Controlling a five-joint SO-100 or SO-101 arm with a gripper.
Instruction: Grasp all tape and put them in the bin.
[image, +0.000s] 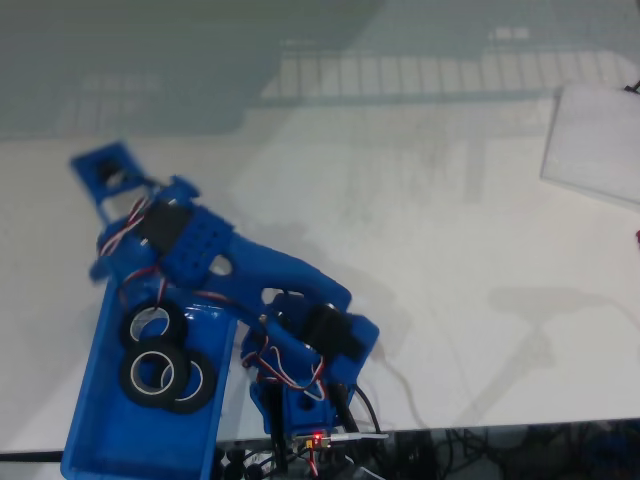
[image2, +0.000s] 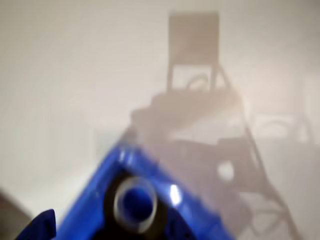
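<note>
We see three tape rolls (image: 165, 365) in the bin (image: 110, 440), near left of table (image: 420, 220) | tool (image: 112, 178) above the bin's far end (partly open; whether closing, we cannot tell)

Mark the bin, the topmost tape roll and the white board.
bin (image: 95, 430): fixed view, blue wall near its lower left.
topmost tape roll (image: 130, 322): fixed view, black band, left side.
white board (image: 595, 145): fixed view, its middle.
</note>
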